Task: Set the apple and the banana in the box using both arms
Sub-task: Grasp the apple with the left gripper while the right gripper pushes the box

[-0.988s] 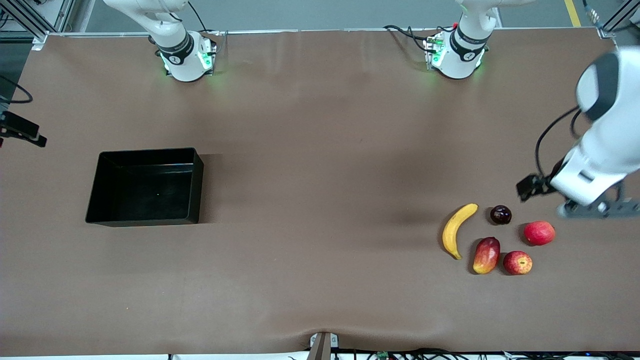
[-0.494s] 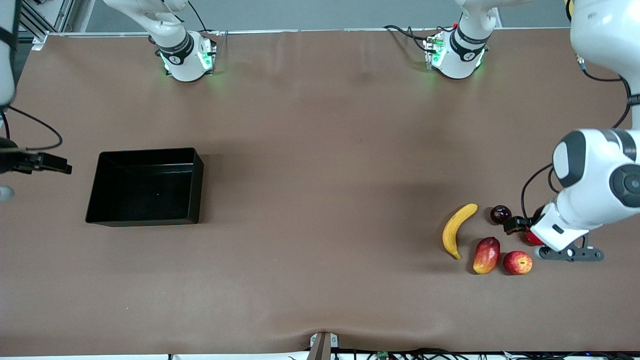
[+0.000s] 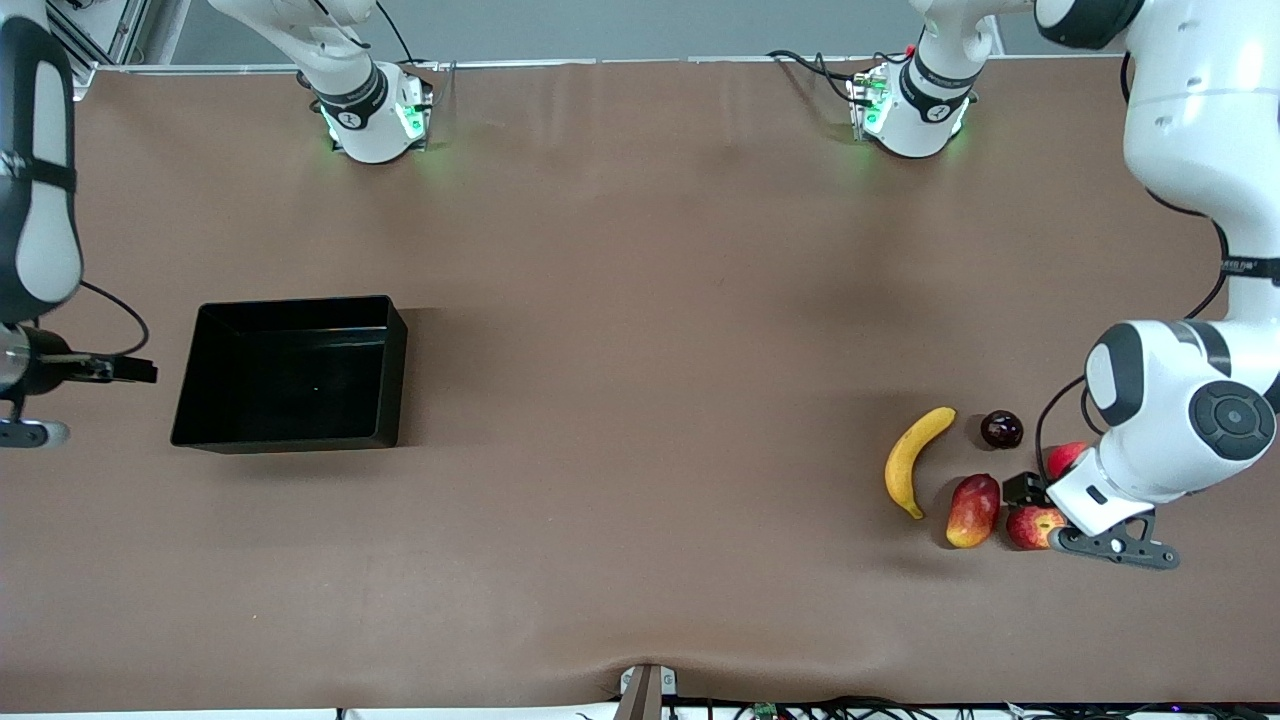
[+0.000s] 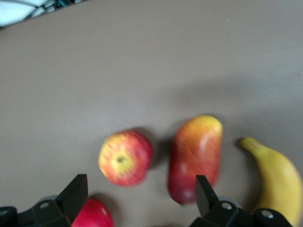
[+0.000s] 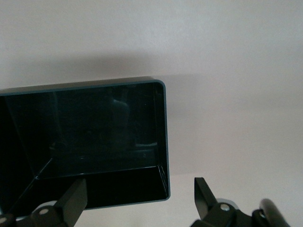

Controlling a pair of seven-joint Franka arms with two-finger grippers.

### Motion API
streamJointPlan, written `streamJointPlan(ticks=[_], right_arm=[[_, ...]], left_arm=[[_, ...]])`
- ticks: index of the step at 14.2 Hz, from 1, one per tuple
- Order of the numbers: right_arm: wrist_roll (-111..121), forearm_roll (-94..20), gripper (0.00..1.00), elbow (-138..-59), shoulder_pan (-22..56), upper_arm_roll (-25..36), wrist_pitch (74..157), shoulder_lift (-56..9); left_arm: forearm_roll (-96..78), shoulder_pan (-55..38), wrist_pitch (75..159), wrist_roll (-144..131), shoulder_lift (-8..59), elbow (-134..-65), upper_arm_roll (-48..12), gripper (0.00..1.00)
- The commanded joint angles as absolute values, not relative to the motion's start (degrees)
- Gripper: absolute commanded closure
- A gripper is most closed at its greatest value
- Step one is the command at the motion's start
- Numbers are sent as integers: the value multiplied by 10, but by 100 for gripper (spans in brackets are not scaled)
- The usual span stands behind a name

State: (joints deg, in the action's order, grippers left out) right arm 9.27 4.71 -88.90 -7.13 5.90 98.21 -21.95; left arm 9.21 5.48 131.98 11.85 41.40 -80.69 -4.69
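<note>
Front view: nearest the camera, at the left arm's end of the matte brown worktop (image 3: pixel 640 400), the small round red apple (image 3: pixel 1030 525) with yellowish streaks was seen, touched by nothing. Just beside it lay an oblong red-and-yellow mango-like fruit (image 3: pixel 972 510), and next to that the smooth, curved yellow banana (image 3: pixel 912 460). The left tool (image 4: pixel 142 198) was held low over the apple, its black fingers (image 4: pixel 75 194) spread wide and nothing gripped between them; in the left wrist view the apple's pale stem dimple was shown between the fingers. A plainer red fruit (image 3: pixel 1062 457) was partly covered by the left arm, and a small dark glossy fruit (image 3: pixel 1001 429) was placed a little farther from the camera. The glossy black rectangular box (image 3: pixel 290 372) was set well apart, toward the right arm's end, and was seen empty. The right tool (image 5: pixel 139 198) was held over the worktop beside the box, fingers wide apart, nothing grasped.
</note>
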Motion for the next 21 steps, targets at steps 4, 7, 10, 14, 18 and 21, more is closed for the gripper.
streamJointPlan(ticks=[4, 7, 10, 14, 18, 21], right_arm=[[103, 55, 0, -972, -121, 52, 1080, -243], [154, 55, 0, -1047, -144, 50, 1186, -243], [154, 43, 27, -1078, -145, 49, 1192, -243], [166, 25, 86, -1128, -146, 48, 1245, -238], [227, 25, 100, -1123, -148, 49, 1242, -238], [229, 12, 100, -1121, -147, 48, 1232, -226]], left_arm=[[98, 54, 1386, 148, 479, -772, -38, 0], [100, 55, 1388, 149, 484, -773, -38, 0], [104, 63, 1383, 159, 484, -776, -38, 0], [105, 66, 1382, 179, 484, -780, -38, 0], [105, 69, 1381, 181, 485, -787, -38, 6], [105, 69, 1381, 180, 491, -788, -38, 25]])
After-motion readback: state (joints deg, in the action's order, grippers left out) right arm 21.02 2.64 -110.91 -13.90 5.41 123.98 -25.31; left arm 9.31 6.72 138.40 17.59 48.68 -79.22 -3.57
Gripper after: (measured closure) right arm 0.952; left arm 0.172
